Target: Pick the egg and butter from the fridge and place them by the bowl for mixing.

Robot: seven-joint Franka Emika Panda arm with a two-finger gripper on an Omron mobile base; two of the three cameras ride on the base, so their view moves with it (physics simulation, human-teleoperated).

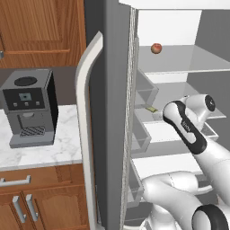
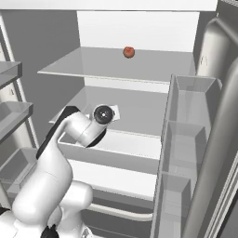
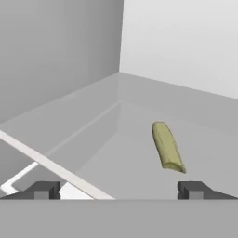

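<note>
One butter (image 3: 167, 147), one fruit (image 1: 156, 48)

Grey coffee machine (image 1: 28, 108) on marble counter (image 1: 40, 150); red-orange fruit (image 1: 156, 48) high up.

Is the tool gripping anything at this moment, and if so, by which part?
Nothing is held. The tool is open inside the fridge, its tips spread wide with only empty shelf between them. The butter lies ahead on the shelf, untouched.
</note>
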